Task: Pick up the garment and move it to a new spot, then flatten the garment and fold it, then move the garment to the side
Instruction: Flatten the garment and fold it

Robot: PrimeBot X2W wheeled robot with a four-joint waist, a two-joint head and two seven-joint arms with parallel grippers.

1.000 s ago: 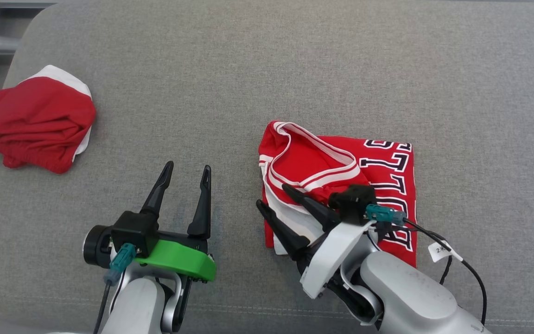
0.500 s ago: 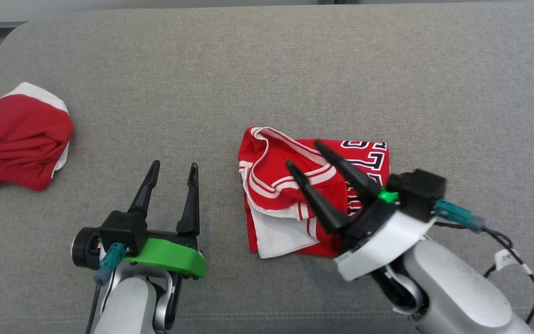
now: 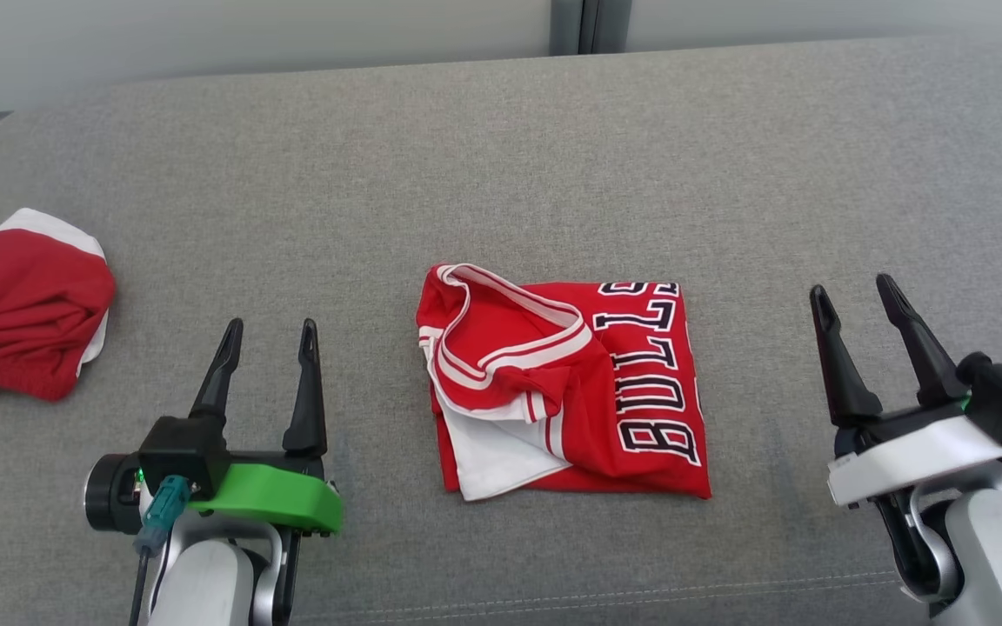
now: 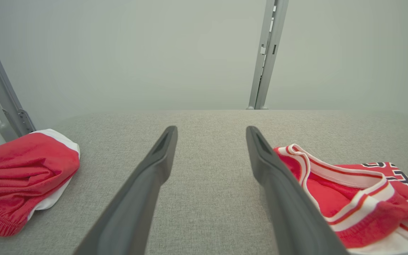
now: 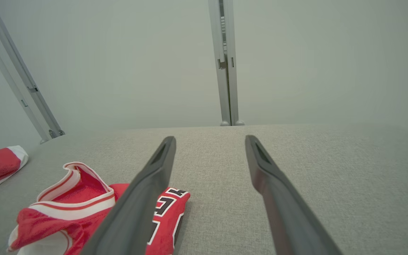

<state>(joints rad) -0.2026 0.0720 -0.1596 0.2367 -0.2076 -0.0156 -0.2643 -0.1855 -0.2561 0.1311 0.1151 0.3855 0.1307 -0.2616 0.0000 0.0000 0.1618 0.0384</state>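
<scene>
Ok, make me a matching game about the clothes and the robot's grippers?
1. folded red jersey with dark letters
2. crumpled red and white cloth
3. left gripper with green bracket
4. right gripper with white bracket

A. open, right of the jersey
B. far left edge
C. open, between the two garments
D. middle, between both grippers

Pairs: 1-D, 2-B, 3-C, 4-A

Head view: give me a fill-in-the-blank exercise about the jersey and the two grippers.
The folded jersey is mostly ____ in colour.
The left gripper has its jaws ____.
The right gripper holds ____.
The crumpled red garment lies on the robot's ____ side of the jersey.
Missing words: red, open, nothing, left.
</scene>
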